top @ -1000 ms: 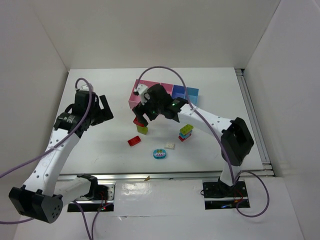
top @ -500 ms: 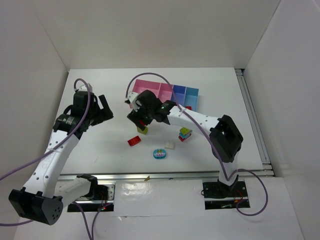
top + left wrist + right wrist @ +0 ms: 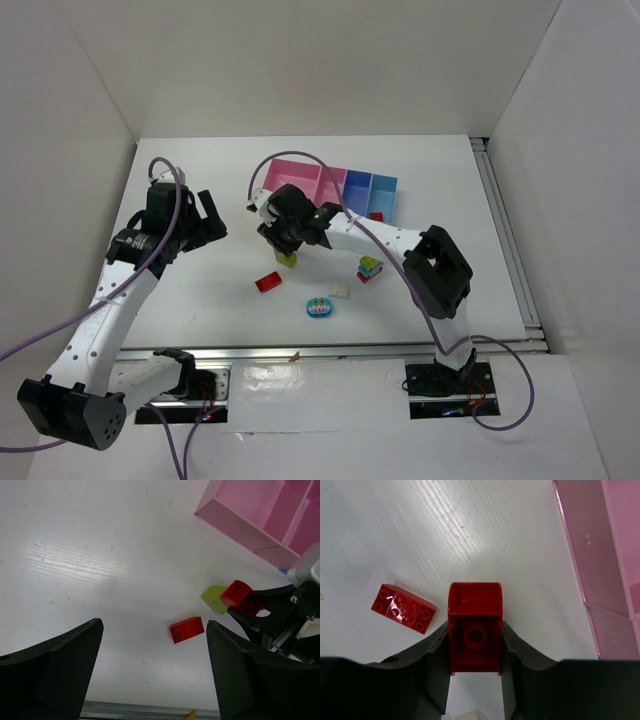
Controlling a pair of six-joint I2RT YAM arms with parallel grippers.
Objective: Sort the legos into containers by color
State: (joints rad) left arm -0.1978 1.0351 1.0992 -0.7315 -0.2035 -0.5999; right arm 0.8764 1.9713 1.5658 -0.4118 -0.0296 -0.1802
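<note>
right jaws pinch a red lego brick [image 3: 475,630] squarely between them; best lifted straight, clear of the yellow-green brick [image 3: 216,599] beneath. left jaws gape, empty.

A white table [image 3: 215,300] is seen, enclosed by plain white walls [image 3: 320,70] at the back and on both sides. A metal rail [image 3: 505,230] is fitted along its right edge and a second rail [image 3: 350,349] along the near edge — on the latter a small tan scrap [image 3: 295,355] is lodged.
</note>
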